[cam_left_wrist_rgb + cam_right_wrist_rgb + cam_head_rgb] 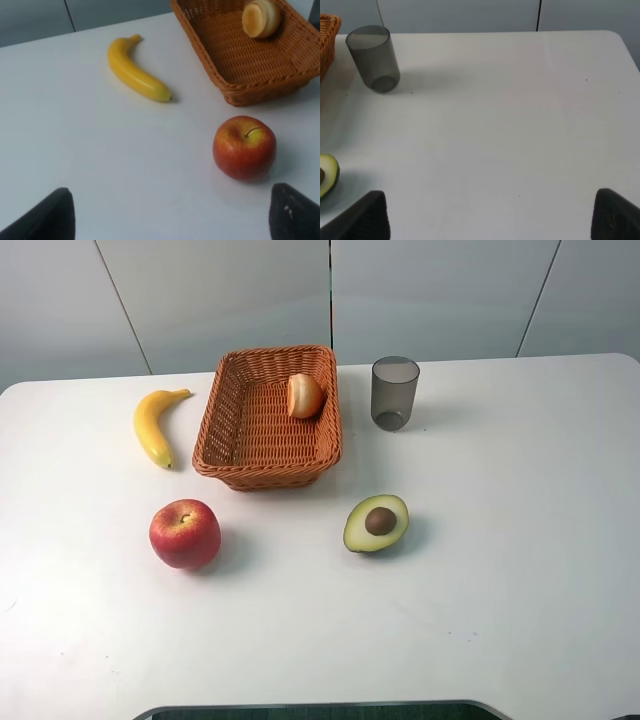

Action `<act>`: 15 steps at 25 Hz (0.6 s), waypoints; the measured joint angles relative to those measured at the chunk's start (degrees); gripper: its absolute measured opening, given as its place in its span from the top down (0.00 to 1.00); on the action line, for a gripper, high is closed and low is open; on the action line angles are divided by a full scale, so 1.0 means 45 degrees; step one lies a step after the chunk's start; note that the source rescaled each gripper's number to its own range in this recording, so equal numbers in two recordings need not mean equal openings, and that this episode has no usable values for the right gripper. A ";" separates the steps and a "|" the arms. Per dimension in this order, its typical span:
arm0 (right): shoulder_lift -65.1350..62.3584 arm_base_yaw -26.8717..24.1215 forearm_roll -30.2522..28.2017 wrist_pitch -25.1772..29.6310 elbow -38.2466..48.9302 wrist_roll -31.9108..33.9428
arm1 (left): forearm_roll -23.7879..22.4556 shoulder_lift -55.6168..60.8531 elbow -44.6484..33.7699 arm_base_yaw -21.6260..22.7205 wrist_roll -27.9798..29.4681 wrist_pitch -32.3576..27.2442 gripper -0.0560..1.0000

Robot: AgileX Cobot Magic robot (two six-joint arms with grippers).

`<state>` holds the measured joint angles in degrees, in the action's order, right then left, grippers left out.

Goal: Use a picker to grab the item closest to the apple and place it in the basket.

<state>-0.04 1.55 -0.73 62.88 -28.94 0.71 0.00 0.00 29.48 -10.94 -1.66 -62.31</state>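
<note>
One round pale-sided item (305, 395) inside woven wicker basket (262, 455), glossy apple (185, 533) outside

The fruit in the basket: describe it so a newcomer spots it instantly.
Find the orange-brown wicker basket at the table's back centre. The item lies inside against its right wall, near the far end. It is small, round, orange-pink with a paler cream side, unlike the glossy red apple on the table.

A yellow banana (154, 426) is being seen lying on the white table (500, 570), its stem end pointing away from the camera. A halved avocado (376, 523), pit showing, is being displayed cut side up. A translucent grey cup (394, 392) is being kept upright near the table's far edge.
</note>
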 joint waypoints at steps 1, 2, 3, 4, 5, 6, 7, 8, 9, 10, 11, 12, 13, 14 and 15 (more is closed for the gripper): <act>0.0000 0.0000 0.0000 0.0000 0.0000 0.0000 | 0.0000 0.0000 0.0000 0.0000 0.0000 0.0000 0.00; 0.0000 0.0000 0.0000 0.0000 0.0000 0.0000 | 0.0000 0.0000 0.0000 0.0000 0.0000 0.0000 0.00; 0.0000 0.0000 0.0000 0.0000 0.0000 0.0000 | 0.0000 0.0000 0.0000 0.0000 0.0000 0.0000 0.00; 0.0000 0.0000 0.0000 0.0000 0.0000 0.0000 | 0.0000 0.0000 -0.0026 0.0000 0.0000 0.0000 0.00; 0.0000 0.0000 0.0000 0.0000 0.0000 0.0000 | 0.0000 0.0000 -0.0025 0.0000 0.0027 0.0000 0.00; 0.0000 0.0000 0.0000 0.0000 0.0000 0.0000 | 0.0000 0.0000 -0.0025 0.0000 0.0027 0.0000 0.00; 0.0000 0.0000 0.0000 0.0000 0.0000 0.0000 | 0.0000 0.0000 -0.0025 0.0000 0.0027 0.0000 0.00; 0.0000 0.0000 0.0000 0.0000 0.0000 0.0000 | 0.0000 0.0000 -0.0025 0.0000 0.0027 0.0000 0.00; 0.0000 0.0000 0.0000 0.0000 0.0000 0.0000 | 0.0000 0.0000 -0.0025 0.0000 0.0027 0.0000 0.00; 0.0000 0.0000 0.0000 0.0000 0.0000 0.0000 | 0.0000 0.0000 -0.0025 0.0000 0.0027 0.0000 0.00; 0.0000 0.0000 0.0000 0.0000 0.0000 0.0000 | 0.0000 0.0000 -0.0025 0.0000 0.0027 0.0000 0.00; 0.0000 0.0000 0.0000 0.0000 0.0000 0.0000 | 0.0000 0.0000 -0.0025 0.0000 0.0027 0.0000 0.00; 0.0000 0.0000 0.0000 0.0000 0.0000 0.0000 | 0.0000 0.0000 -0.0025 0.0000 0.0027 0.0000 0.00; 0.0000 0.0000 0.0000 0.0000 0.0000 0.0000 | 0.0000 0.0000 -0.0025 0.0000 0.0027 0.0000 0.00; 0.0000 0.0000 0.0000 0.0000 0.0000 0.0000 | 0.0000 0.0000 -0.0025 0.0000 0.0027 0.0000 0.00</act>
<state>-0.04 1.55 -0.73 62.88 -28.94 0.71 0.00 0.00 29.37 -10.94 -1.53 -62.31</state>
